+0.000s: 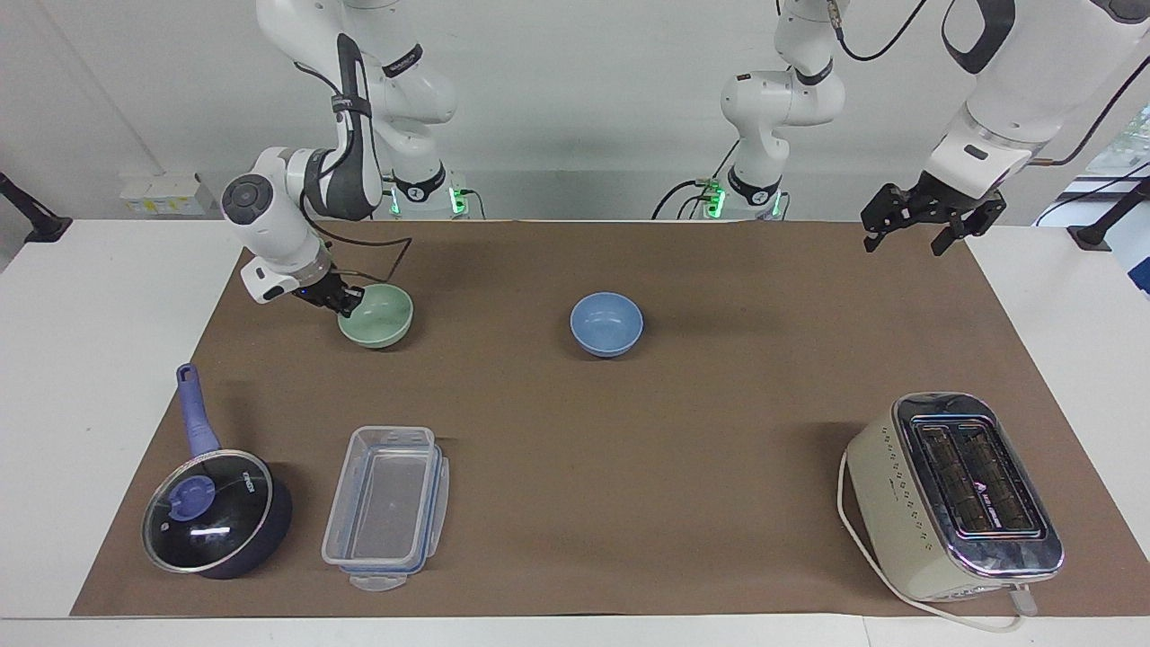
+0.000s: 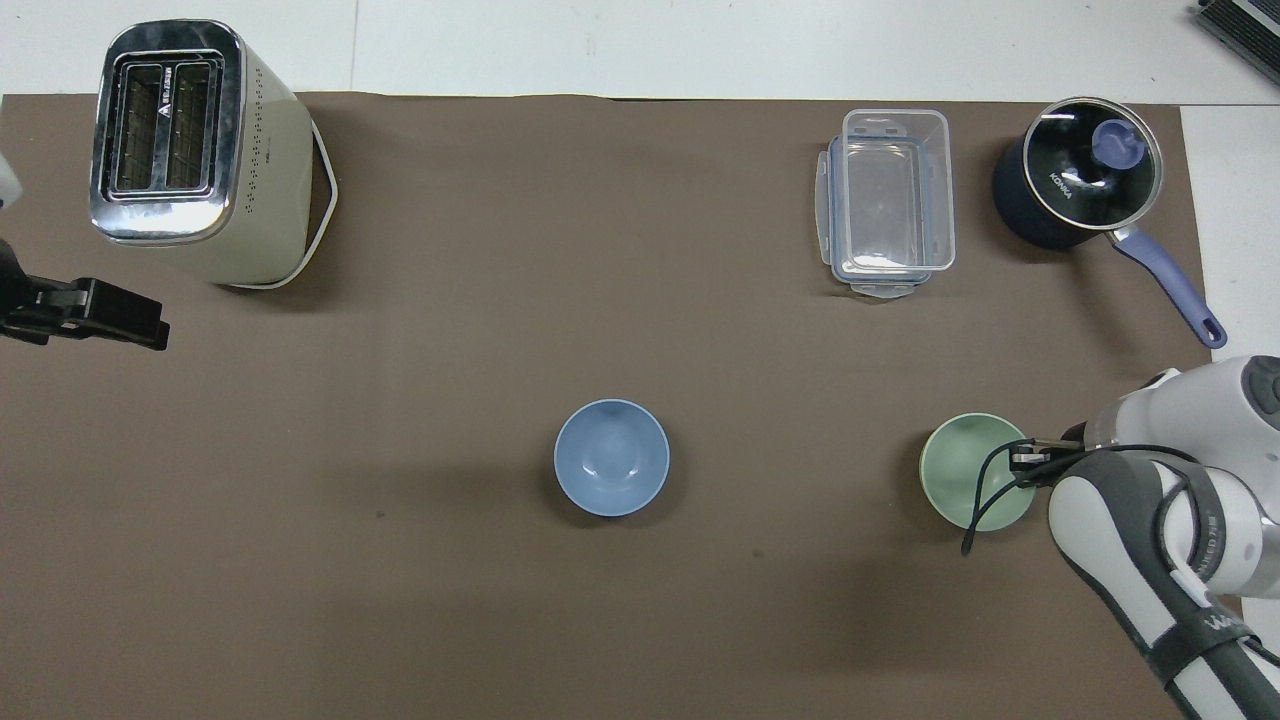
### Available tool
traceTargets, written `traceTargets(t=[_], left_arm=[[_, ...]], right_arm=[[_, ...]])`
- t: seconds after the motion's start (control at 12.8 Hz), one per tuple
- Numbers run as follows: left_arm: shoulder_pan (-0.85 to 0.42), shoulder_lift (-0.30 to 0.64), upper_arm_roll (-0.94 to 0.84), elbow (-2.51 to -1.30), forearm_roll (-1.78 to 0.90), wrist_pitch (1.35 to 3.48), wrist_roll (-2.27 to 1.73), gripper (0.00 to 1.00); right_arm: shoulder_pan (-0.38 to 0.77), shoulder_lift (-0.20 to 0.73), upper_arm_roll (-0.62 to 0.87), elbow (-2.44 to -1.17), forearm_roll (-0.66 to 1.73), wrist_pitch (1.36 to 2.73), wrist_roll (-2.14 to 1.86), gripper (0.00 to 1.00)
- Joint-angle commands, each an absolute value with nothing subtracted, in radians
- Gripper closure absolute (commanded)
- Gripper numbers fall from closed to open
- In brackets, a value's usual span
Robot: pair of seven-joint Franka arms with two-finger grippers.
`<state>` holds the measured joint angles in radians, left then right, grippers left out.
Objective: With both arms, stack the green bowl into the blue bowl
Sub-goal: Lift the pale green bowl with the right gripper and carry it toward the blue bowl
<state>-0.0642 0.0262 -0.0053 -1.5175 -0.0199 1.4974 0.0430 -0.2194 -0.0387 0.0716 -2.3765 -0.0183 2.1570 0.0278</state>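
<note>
Both arms are white, jointed units with rounded housings. The right arm (image 1: 305,193) carries a dark grey panel along its forearm, a round dark grey cap on the wrist joint, and black bands with white lettering, too small to read. A thin black cable runs down its forearm and loops loose near the wrist. Its gripper (image 1: 346,301) is black. The left arm (image 1: 997,81) shows a dark grey oval inset with a white centre and a black cable trailing along its upper links. Its gripper (image 1: 930,220) is black, with angular linked fingers. Green indicator lights glow at both bases, beside black cabling.
</note>
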Motion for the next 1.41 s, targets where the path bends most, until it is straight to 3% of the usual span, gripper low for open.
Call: traceTargets(t=[0.0, 0.39, 0.7, 1.33], left_arm=[[-0.061, 0.023, -0.008, -1.508, -0.005, 1.477, 0.048, 0.00], [-0.061, 0.023, -0.008, -1.508, -0.005, 1.476, 0.048, 0.00], [-0.061, 0.023, -0.008, -1.508, -0.005, 1.476, 0.048, 0.00], [-0.061, 0.023, -0.008, -1.508, -0.006, 1.477, 0.046, 0.00]], right_arm=[[-0.236, -0.037, 0.075, -2.364, -0.023, 2.163, -0.009, 1.00], [-0.201, -0.110, 0.086, -2.261, 0.023, 1.968, -0.011, 1.00], [-0.043, -0.152, 0.086, -2.240, 0.110, 1.882, 0.006, 1.00], [0.247, -0.123, 0.087, -2.214, 0.213, 2.014, 0.285, 1.00]])
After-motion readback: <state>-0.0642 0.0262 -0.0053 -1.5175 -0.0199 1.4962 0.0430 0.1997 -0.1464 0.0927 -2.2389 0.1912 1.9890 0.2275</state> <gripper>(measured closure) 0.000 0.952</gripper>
